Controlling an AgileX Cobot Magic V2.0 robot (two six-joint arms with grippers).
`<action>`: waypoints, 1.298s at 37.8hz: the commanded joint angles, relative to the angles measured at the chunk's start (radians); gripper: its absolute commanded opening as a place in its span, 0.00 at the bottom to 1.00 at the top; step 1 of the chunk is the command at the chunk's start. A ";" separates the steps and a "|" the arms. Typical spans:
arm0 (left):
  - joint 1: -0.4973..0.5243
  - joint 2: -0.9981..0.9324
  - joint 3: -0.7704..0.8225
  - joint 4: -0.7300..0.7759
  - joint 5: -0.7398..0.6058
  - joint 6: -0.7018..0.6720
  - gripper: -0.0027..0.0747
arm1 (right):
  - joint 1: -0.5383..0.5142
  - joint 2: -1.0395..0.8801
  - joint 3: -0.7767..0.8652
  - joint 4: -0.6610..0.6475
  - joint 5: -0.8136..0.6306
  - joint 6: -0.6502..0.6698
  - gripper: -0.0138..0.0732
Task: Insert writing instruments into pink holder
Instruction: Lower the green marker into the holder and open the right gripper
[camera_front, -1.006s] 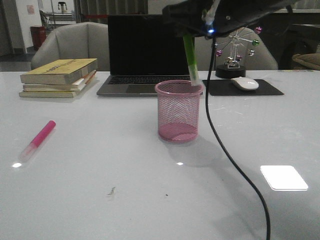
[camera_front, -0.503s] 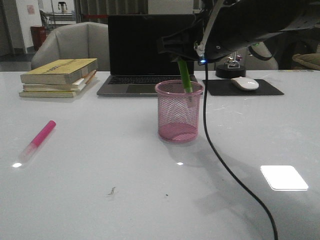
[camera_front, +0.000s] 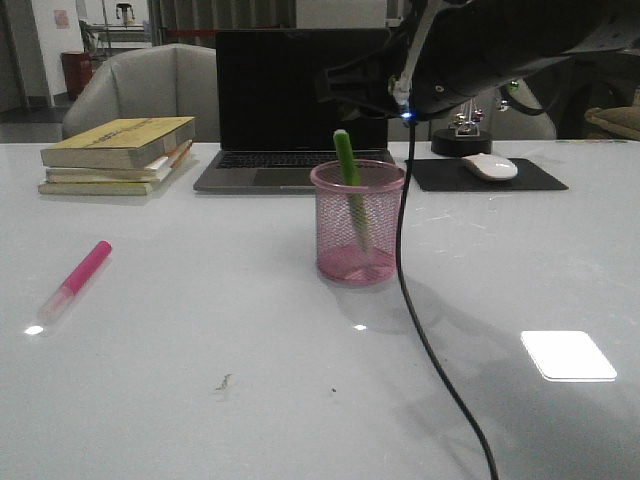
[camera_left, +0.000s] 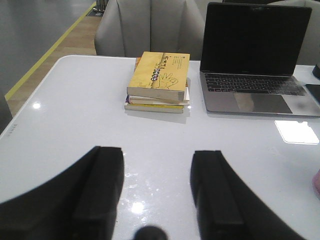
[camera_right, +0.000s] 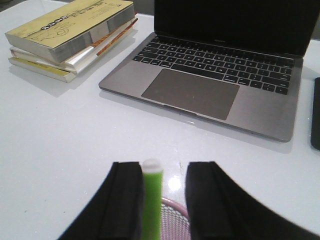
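Right fingers (camera_right: 161, 200) are spread apart above the green marker (camera_front: 349, 185) standing tilted in the pink holder (camera_front: 358, 222), left fingers (camera_left: 157, 195) also open (book cover writing unreadable).

My right gripper (camera_right: 161, 200): black fingers
Lime green highlighter (camera_front: 350, 190): lime green, pale tip
Pen cup (camera_front: 357, 235): pink wire mesh
Pink highlighter (camera_front: 75, 280): bright pink, clear cap, left of cup
Books (camera_front: 118, 155): yellow covers
Laptop (camera_front: 290, 110): grey, black screen

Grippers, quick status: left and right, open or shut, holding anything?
Left gripper: open, empty, bare table between the fingers.
Right gripper: open, above the pink holder; green marker stands in the holder, released.
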 joint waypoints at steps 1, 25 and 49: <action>0.002 0.007 -0.028 -0.008 -0.073 -0.002 0.54 | -0.003 -0.115 -0.029 -0.007 -0.012 -0.031 0.57; 0.002 0.007 -0.028 -0.008 -0.073 -0.002 0.54 | -0.245 -0.637 0.032 -0.077 0.454 -0.079 0.57; 0.002 0.007 -0.028 -0.005 -0.079 -0.002 0.54 | -0.398 -1.163 0.351 -0.099 0.798 -0.079 0.57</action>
